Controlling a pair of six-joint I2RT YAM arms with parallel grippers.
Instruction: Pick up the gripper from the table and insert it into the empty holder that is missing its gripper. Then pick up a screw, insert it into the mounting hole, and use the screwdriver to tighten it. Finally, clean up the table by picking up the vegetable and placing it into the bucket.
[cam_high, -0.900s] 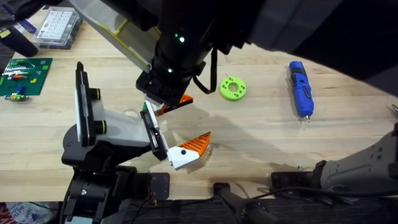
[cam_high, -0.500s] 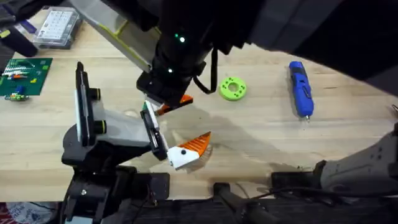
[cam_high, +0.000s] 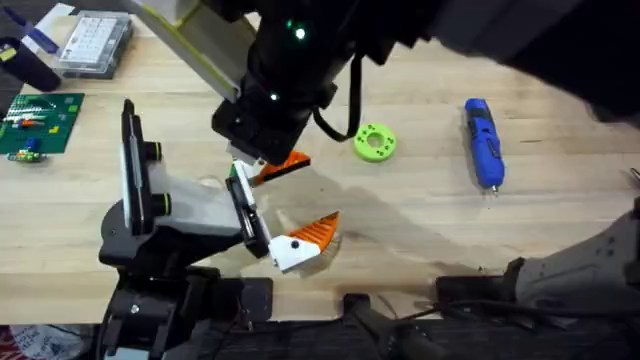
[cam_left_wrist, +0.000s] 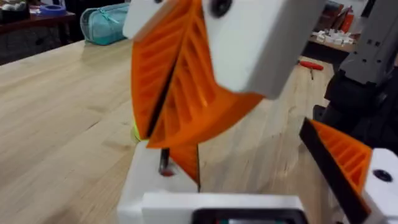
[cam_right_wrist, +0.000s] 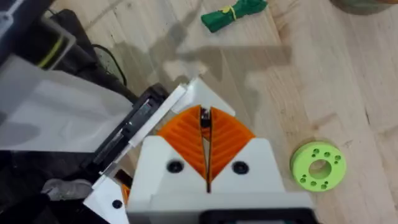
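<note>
My right gripper (cam_high: 268, 150) reaches down from above, shut on a small dark screw. In the left wrist view the plain orange wedge (cam_left_wrist: 186, 163) gripper pokes out below the right gripper's ribbed pads (cam_left_wrist: 186, 93), against the white holder (cam_left_wrist: 158, 186). The holder's black mount with a green mark (cam_high: 236, 178) sits on my left gripper (cam_high: 270, 205), whose single ribbed finger (cam_high: 310, 237) stands well apart, open. On the table (cam_high: 420, 220) the blue screwdriver (cam_high: 483, 140) lies at the far right. A green vegetable (cam_right_wrist: 233, 14) lies beyond the holder. The bucket's edge shows at the top right of the right wrist view.
A green ring with holes (cam_high: 375, 142) lies right of the right gripper. A clear parts box (cam_high: 92, 42) and a green board (cam_high: 35, 120) sit at the far left. A teal bag (cam_left_wrist: 106, 22) stands beyond the table.
My right gripper has shifted slightly toward the far left above the holder. The orange wedge stays by the holder's green-marked end. The left arm has not moved.
</note>
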